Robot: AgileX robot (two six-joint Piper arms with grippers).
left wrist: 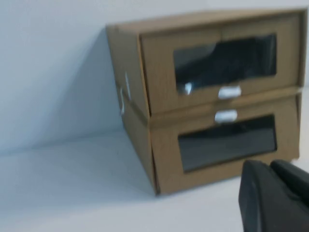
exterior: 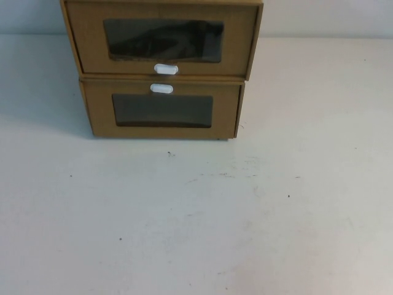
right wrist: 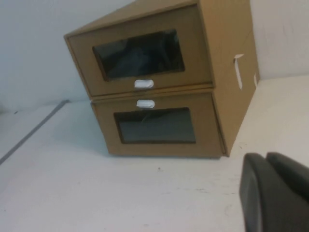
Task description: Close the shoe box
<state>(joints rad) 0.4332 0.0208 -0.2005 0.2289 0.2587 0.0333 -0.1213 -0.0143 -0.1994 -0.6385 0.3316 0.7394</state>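
The shoe box [exterior: 239,37] is the upper of two stacked brown cardboard boxes at the table's far side, with a clear window and a white pull tab [exterior: 166,69] below it. Its drawer front looks about level with its shell. It also shows in the left wrist view [left wrist: 159,72] and the right wrist view [right wrist: 145,55]. My left gripper [left wrist: 269,166] is shut and empty, well short of the boxes on their left side. My right gripper [right wrist: 266,158] is shut and empty, well short of them on their right side. Neither gripper shows in the high view.
The lower box [exterior: 101,114] is similar, with its white tab [exterior: 161,88] above its window, and rests on the white table [exterior: 196,221]. A pale wall stands right behind the stack.
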